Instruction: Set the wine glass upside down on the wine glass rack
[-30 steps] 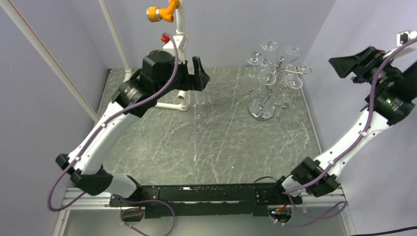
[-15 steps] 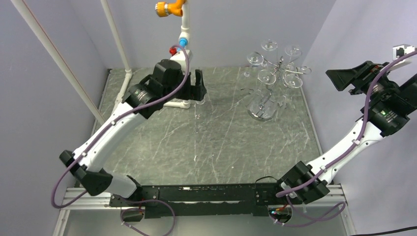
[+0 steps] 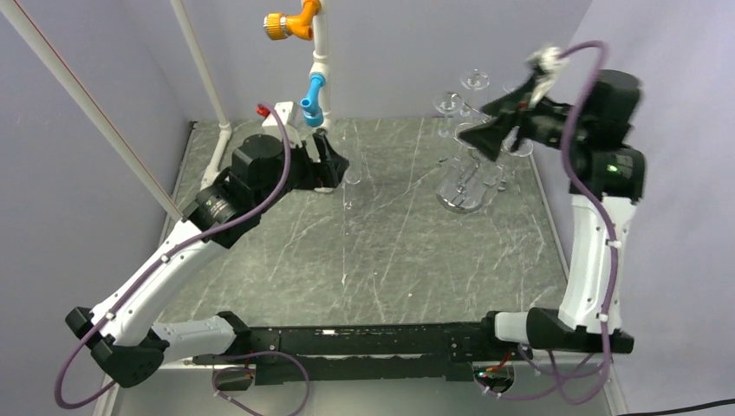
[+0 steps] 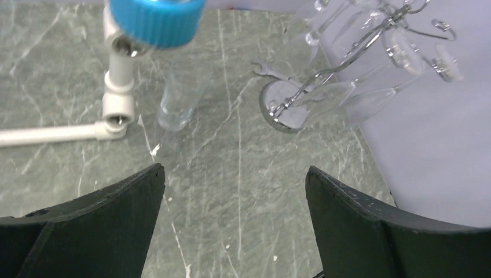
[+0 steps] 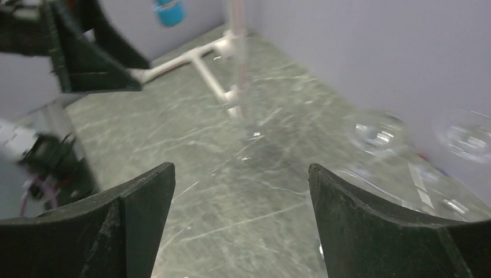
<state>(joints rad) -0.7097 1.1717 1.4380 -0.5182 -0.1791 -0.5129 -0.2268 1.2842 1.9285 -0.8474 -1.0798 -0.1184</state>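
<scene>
Wine glass: stands upright on the table, mouth up, just beside the foot of the white pipe frame at the back left.
Long axis: vertical. The clear wall is faint in every view, so you cannot make out the stem cleanly.
Left pincer: jaws wide apart, nothing between them.
Bearing from left pincer: in your wrist view the glass lies ahead and a little left of the line midway between the two fingers. The blue fitting hangs close above and in front of it.
Right pincer: jaws apart and empty, up by the curled arms of the wine glass rack, well apart from the glass.
Nearer arm: the left, by a clear margin.
Rack: back right of the table, with several glasses already hanging bowl down. You cannot tell from these views which loop is free.
Likely next move: swing your right pincer left from the rack to the glass and close it there, while your left pincer draws back.
Risk: the pipe foot sits just beside the glass, so the left finger has little room there and a nudge could tip the glass over.
</scene>
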